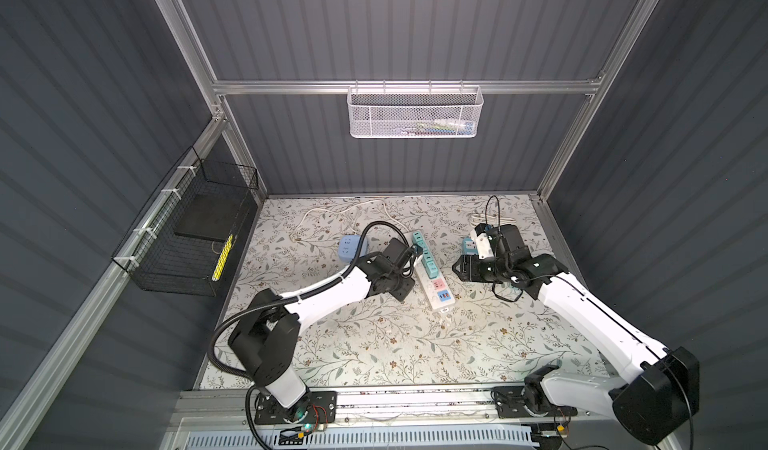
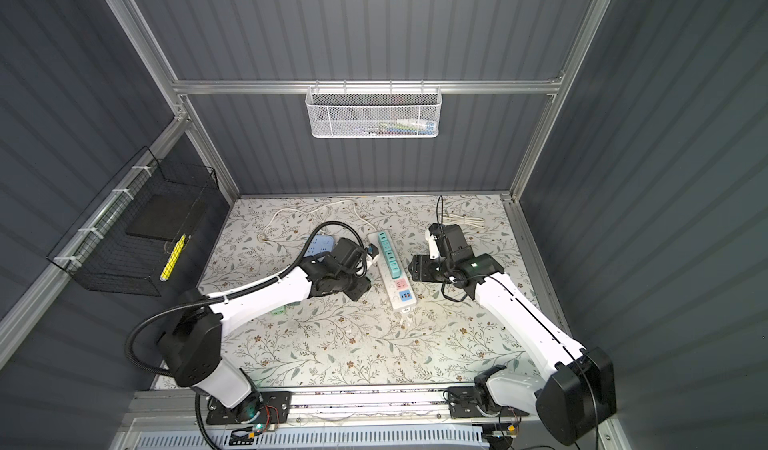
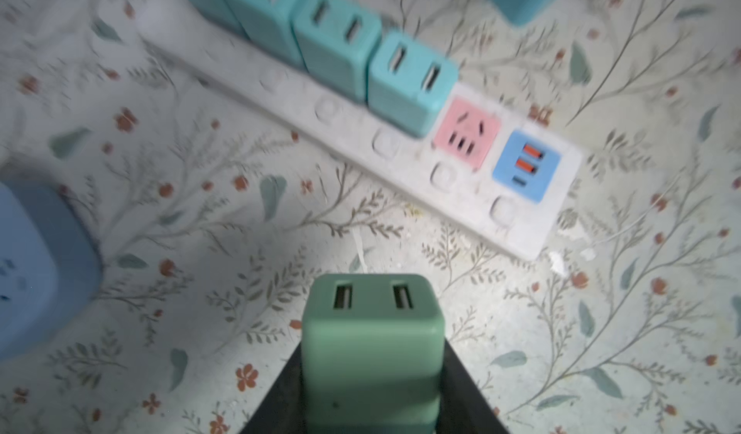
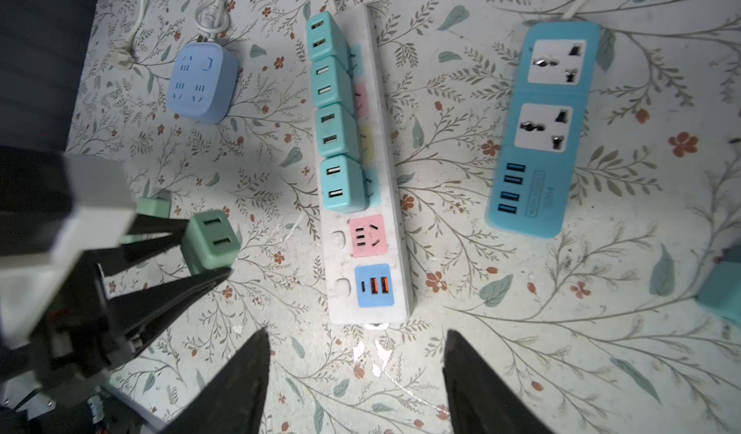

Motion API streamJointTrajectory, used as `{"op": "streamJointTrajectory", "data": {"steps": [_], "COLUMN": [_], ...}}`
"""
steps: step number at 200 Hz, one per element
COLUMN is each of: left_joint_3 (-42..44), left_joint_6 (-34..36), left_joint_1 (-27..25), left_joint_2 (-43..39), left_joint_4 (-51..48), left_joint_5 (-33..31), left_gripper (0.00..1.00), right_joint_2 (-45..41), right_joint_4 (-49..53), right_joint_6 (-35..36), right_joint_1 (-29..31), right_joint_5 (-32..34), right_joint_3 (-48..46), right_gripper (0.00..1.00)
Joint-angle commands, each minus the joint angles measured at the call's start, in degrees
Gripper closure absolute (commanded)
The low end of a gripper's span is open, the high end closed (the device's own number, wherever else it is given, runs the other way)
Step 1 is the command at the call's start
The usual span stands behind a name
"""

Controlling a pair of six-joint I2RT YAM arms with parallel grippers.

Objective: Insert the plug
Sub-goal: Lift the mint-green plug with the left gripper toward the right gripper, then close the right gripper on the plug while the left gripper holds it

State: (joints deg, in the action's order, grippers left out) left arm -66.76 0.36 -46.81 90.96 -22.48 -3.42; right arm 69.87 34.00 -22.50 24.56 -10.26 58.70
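- The green plug (image 3: pixel 373 331) is pinched tight in the left gripper (image 4: pixel 208 251), which is closed on its sides. It looks lifted off the tabletop (image 4: pixel 521 331), just beside the white power strip (image 4: pixel 341 303), and it is not pushed in yet.
- In a top view, the free pink socket (image 1: pixel 436 283) is at about 3 o'clock from that gripper. I think the plug goes there.
- The plug's pins are hidden, so I cannot tell if they line up with the holes. If they are turned or tipped, they could hit the pink face and stay out.
- A hard push could make the plug slip in the gripper.
- The nearest teal charger (image 4: pixel 343 183) sits right next to the pink socket, at about 11 o'clock. The plug could bump it.
- Nothing seems to hold the strip down, so it could slide.
- The right gripper (image 4: pixel 355 337) is partly open and holds nothing. In both top views it hangs at about 2 o'clock from the pink socket.
- A blue cube socket (image 4: pixel 200 81) is at 9 o'clock from the left gripper, and a blue power strip (image 4: pixel 541 131) is at 3 o'clock. Both are out of the way.
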Motion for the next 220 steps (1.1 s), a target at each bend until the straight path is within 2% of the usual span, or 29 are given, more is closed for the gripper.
{"op": "streamJointTrajectory", "data": {"steps": [1, 27, 50, 71, 106, 127, 170, 220], "left_joint_3": [2.29, 4.60, 4.78, 5.09, 5.16, 4.97, 4.72, 4.54], "left_joint_6": [1.27, 2.26, 3.36, 4.60, 5.28, 5.78, 6.49, 6.15], "left_joint_1": [-0.13, -0.24, -0.26, -0.53, -1.34, -1.79, -1.88, -1.83], "left_joint_2": [-2.62, -5.42, -6.38, -7.15, -7.73, -8.16, -8.01, -7.55], "left_joint_4": [10.73, 16.38, 17.93, 19.00, 18.68, 18.17, 17.21, 17.47], "left_joint_5": [-1.16, 0.06, 2.30, 4.53, 8.35, 8.87, 9.09, 9.37], "left_gripper": [0.65, 0.65, 0.66, 0.68, 0.69, 0.70, 0.71, 0.71], "right_joint_2": [-0.40, 1.38, 2.50, 3.20, 6.21, 8.62, 12.70, 15.68], "right_joint_4": [1.59, 0.94, -1.19, -3.06, -4.48, -4.51, -5.13, -5.53], "right_joint_6": [1.93, 2.46, 2.03, 1.26, 0.29, 1.08, 1.20, 1.30], "right_joint_1": [-0.12, -0.01, 0.31, 0.29, 0.28, 0.27, 0.38, 1.38], "right_joint_5": [-7.65, -12.65, -16.28, -18.76, -21.11, -22.34, -26.71, -29.27], "right_joint_3": [2.63, 4.63, 5.83, 6.74, 8.73, 9.93, 11.99, 12.31], "right_gripper": [0.36, 0.53, 0.61, 0.60, 0.51, 0.49, 0.50, 0.58]}}
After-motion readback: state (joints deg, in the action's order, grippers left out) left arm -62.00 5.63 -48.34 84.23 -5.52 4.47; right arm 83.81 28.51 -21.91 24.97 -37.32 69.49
